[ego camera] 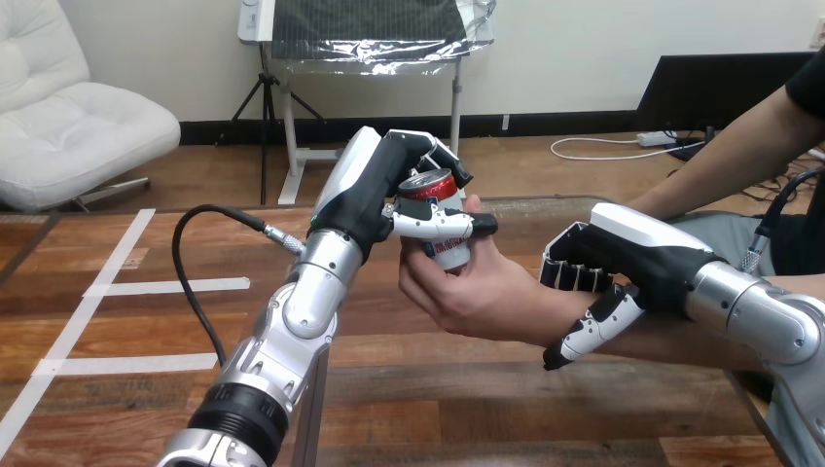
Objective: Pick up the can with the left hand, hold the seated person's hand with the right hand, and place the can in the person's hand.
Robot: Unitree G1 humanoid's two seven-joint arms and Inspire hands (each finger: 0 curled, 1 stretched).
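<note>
A red and white can (440, 199) stands upright in the person's hand (479, 290), which reaches in from the right, palm up, with its thumb against the can's side. My left hand (394, 185) is shut on the can, fingers curled over its top and thumb across its front. My right hand (623, 268) lies on the person's wrist, with its fingers curled over the top of the wrist and its thumb reaching down the near side.
The wooden table (438, 409) spreads below both arms. A black cable (195, 263) loops off my left forearm over the table's left part. White tape lines (126, 287) mark the table at the left. The person's forearm (720, 156) comes in from the upper right.
</note>
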